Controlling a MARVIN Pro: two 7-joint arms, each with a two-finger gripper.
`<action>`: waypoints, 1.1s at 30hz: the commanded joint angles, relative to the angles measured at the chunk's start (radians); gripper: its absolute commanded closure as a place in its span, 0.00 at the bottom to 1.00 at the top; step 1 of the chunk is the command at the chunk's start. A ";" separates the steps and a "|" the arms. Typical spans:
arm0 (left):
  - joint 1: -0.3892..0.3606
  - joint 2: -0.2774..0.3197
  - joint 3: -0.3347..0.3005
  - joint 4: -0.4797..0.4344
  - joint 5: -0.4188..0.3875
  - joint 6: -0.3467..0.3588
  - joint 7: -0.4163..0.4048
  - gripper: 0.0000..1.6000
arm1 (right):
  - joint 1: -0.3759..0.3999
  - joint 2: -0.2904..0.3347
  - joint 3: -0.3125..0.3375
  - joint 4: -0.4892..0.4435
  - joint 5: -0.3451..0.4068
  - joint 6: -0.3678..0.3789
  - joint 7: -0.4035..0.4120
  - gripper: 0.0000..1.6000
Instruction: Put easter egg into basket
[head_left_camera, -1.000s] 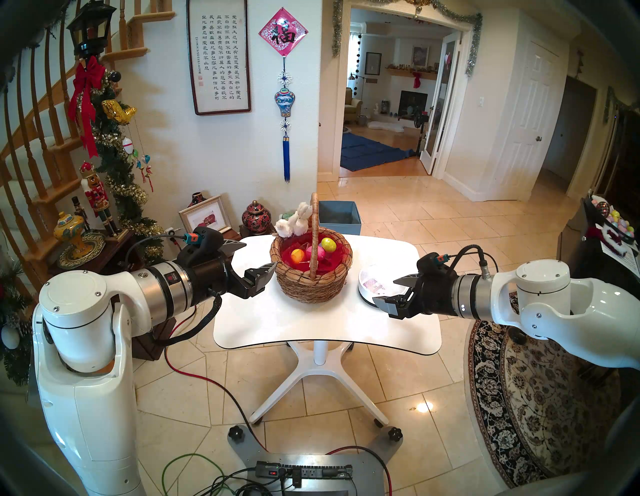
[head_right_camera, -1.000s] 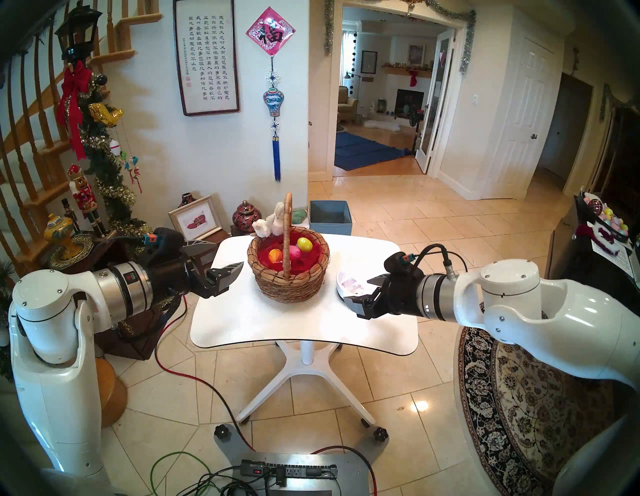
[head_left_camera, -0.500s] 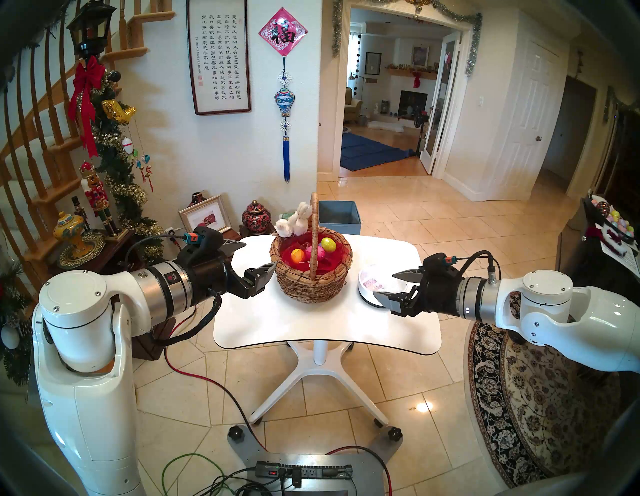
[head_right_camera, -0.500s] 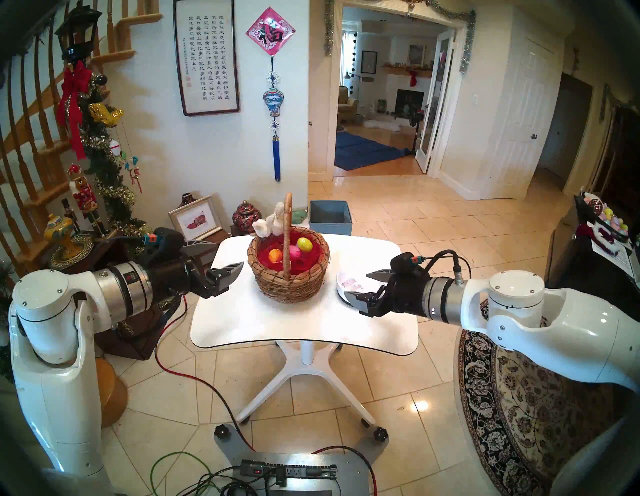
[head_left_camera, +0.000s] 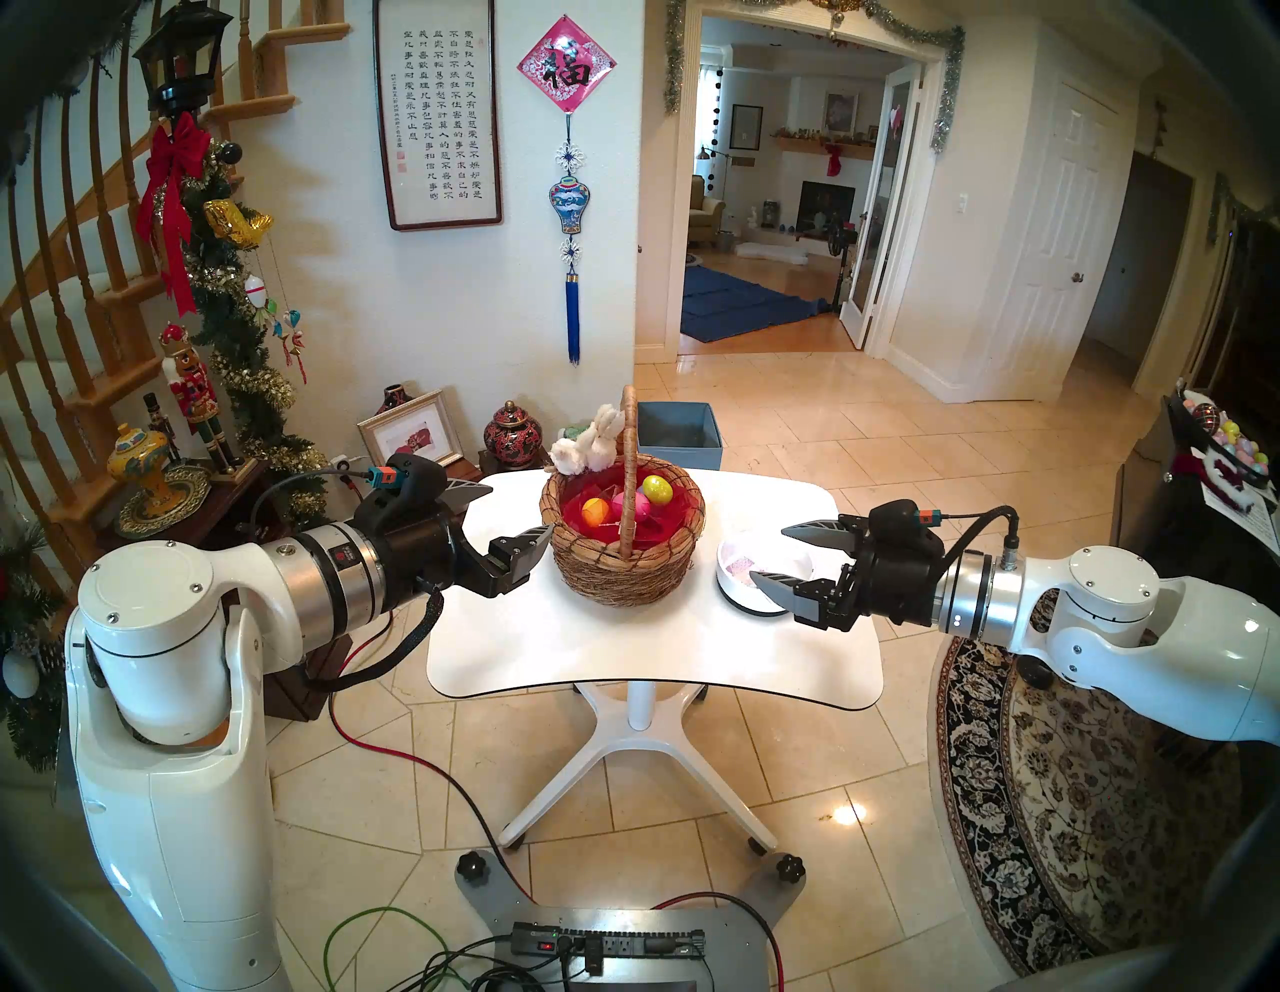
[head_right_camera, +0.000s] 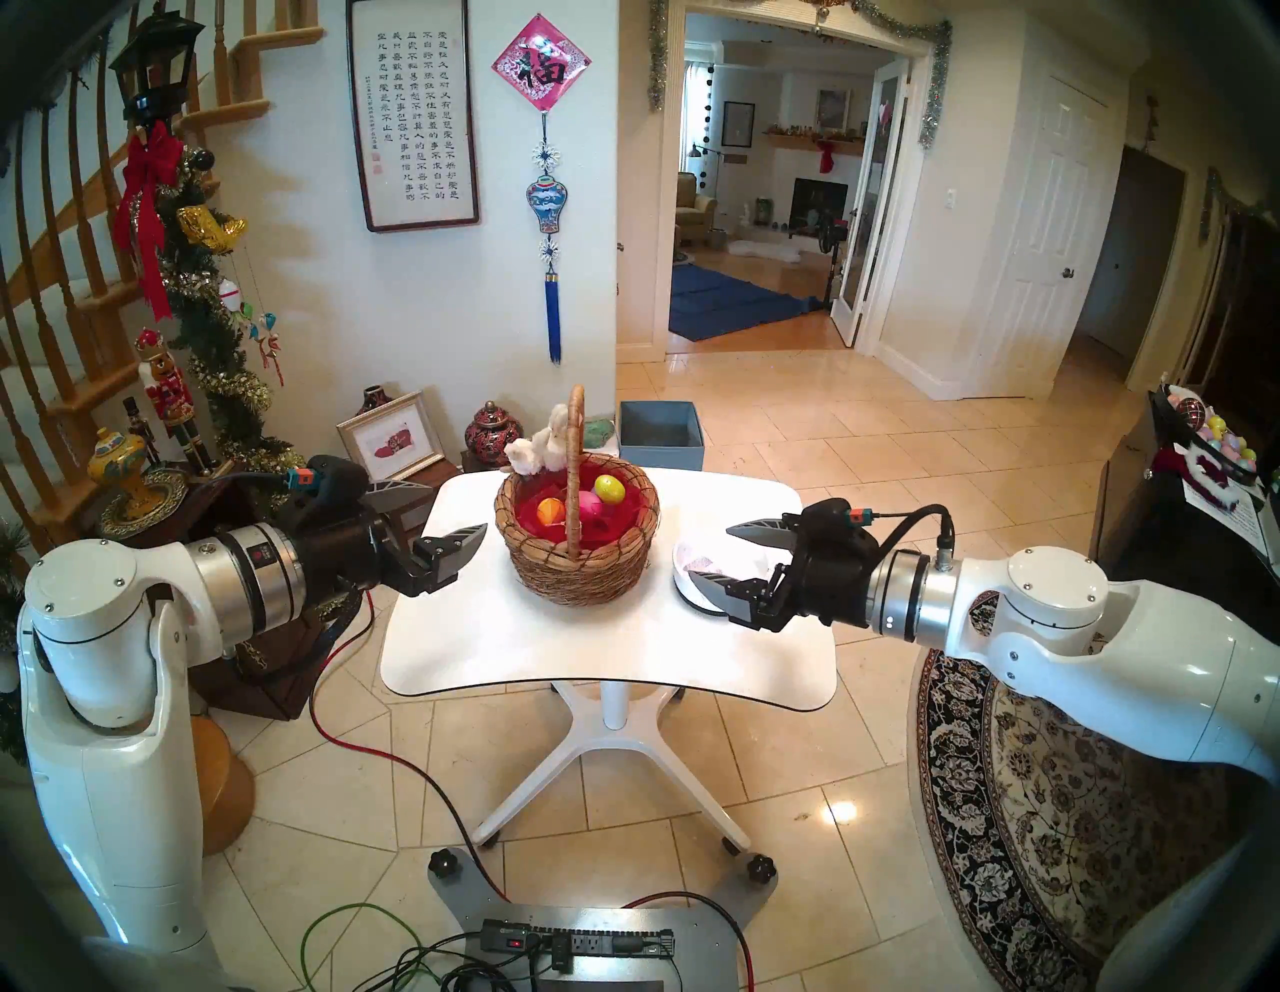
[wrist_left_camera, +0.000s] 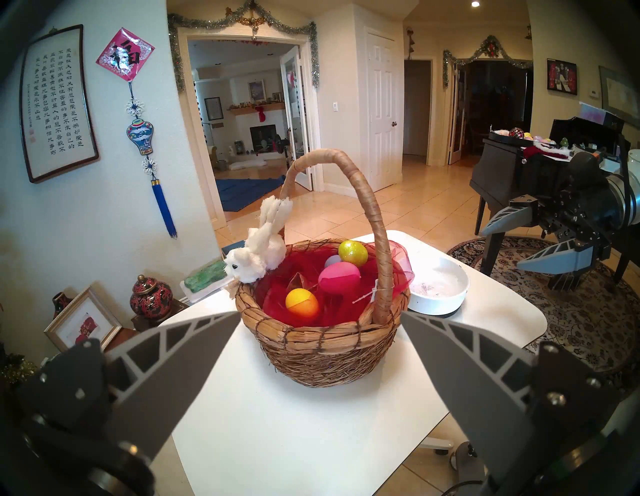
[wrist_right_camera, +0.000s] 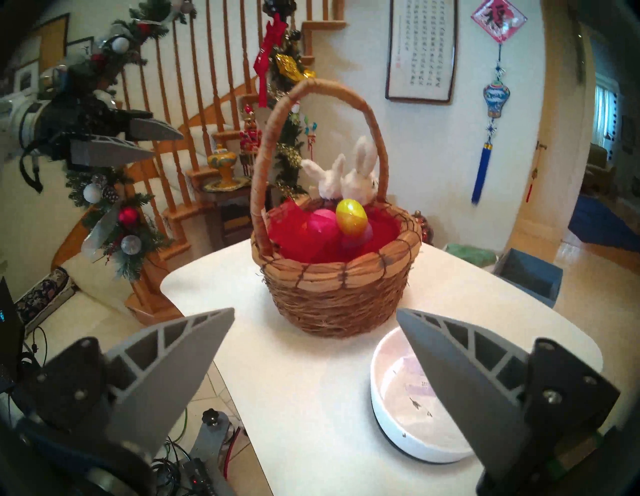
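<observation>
The brown wicker basket (head_left_camera: 623, 568) with a tall handle, red lining and a white plush bunny (head_left_camera: 585, 447) on its rim stands mid-table. Inside lie a yellow egg (head_left_camera: 656, 489), a pink egg (wrist_left_camera: 338, 277) and an orange egg (head_left_camera: 594, 512); a purple egg (wrist_right_camera: 360, 239) shows partly behind them. My left gripper (head_left_camera: 519, 510) is open and empty, just left of the basket. My right gripper (head_left_camera: 770, 554) is open and empty, above the white bowl (head_left_camera: 744, 589), right of the basket. Both wrist views show the basket (wrist_left_camera: 325, 353) (wrist_right_camera: 332, 298) ahead.
The white table (head_left_camera: 623, 651) has rounded edges. The white bowl (wrist_right_camera: 391, 426) holds only pale paper. A blue square box (head_left_camera: 679, 433) stands behind the table. Vases, a picture frame and a decorated stair rail are at the left, a piano and a rug at the right.
My right gripper has risen a little above the white bowl. The left arm, basket and eggs have not moved.
</observation>
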 joint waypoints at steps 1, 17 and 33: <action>-0.003 0.000 0.002 -0.005 0.000 -0.001 0.000 0.00 | -0.022 0.006 0.028 0.039 -0.001 -0.097 0.098 0.00; -0.004 0.000 0.002 -0.005 0.000 -0.001 0.000 0.00 | -0.141 0.007 0.098 0.178 0.047 -0.307 0.365 0.00; -0.004 0.001 0.003 -0.006 0.001 -0.001 0.001 0.00 | -0.248 0.008 0.208 0.151 0.088 -0.201 0.275 0.00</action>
